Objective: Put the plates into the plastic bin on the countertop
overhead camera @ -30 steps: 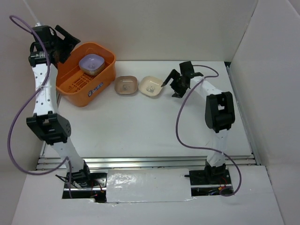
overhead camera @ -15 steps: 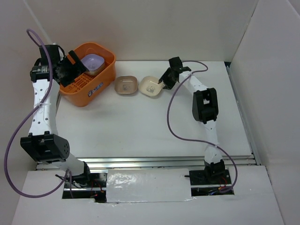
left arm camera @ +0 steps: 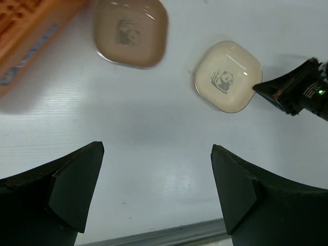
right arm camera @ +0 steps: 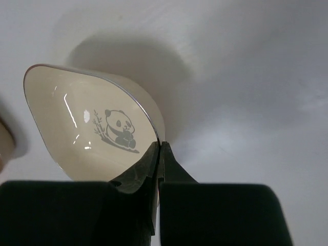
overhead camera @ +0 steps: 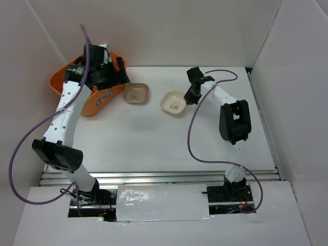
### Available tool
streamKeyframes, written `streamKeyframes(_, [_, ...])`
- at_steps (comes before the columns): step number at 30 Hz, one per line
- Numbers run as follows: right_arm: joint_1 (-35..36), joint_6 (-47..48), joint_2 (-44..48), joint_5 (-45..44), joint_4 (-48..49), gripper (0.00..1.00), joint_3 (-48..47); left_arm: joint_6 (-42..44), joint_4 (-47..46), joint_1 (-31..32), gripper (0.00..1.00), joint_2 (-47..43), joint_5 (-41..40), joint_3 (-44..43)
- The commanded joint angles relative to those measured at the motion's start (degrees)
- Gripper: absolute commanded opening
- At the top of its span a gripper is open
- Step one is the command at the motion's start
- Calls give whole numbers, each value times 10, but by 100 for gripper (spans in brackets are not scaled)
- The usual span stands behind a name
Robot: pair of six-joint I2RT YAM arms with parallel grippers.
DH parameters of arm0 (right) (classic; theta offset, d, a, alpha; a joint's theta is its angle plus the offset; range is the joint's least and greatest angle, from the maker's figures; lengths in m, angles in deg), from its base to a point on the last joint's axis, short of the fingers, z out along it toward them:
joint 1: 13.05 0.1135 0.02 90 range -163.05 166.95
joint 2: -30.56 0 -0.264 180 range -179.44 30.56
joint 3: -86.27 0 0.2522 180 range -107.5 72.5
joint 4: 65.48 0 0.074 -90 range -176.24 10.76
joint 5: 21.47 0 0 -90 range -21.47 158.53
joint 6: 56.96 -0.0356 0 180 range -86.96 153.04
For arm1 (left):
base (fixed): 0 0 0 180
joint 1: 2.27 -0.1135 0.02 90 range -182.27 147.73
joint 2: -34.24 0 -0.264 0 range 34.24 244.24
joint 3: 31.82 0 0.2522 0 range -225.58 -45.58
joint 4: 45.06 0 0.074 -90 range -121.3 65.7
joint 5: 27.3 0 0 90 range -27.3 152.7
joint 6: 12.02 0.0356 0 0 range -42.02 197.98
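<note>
Right hand pinches the rim of the cream plate

In the top view the left arm is covering most of the plastic bin, hiding whatever is lying inside. The left wrist view is cropping the bin to a blurred orange corner, and the brown plate, also blurred, is running off the top edge. In the right wrist view the right gripper is hiding the near rim of the cream plate.
</note>
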Motion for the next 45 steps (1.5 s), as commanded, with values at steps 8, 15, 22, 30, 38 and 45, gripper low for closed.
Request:
streamKeyframes(8, [71, 94, 275, -177, -91, 0, 112, 56, 25, 173, 99, 208, 53, -186])
streamKeyframes(15, [92, 126, 406, -50, -75, 0, 148, 80, 27, 197, 97, 252, 62, -166])
streamKeyframes(22, [85, 110, 463, 61, -58, 4, 182, 77, -13, 198, 15, 234, 43, -123])
streamKeyframes(30, [-7, 97, 510, 102, -36, 100, 249, -27, -76, 73, 0, 128, -8, -107])
streamKeyframes(38, [-63, 109, 532, 191, -2, 100, 348, -148, -260, -155, 0, 139, -9, -40])
streamKeyframes(45, [-66, 118, 551, 235, 1, 100, 358, -258, -369, -205, 0, 245, -6, -68])
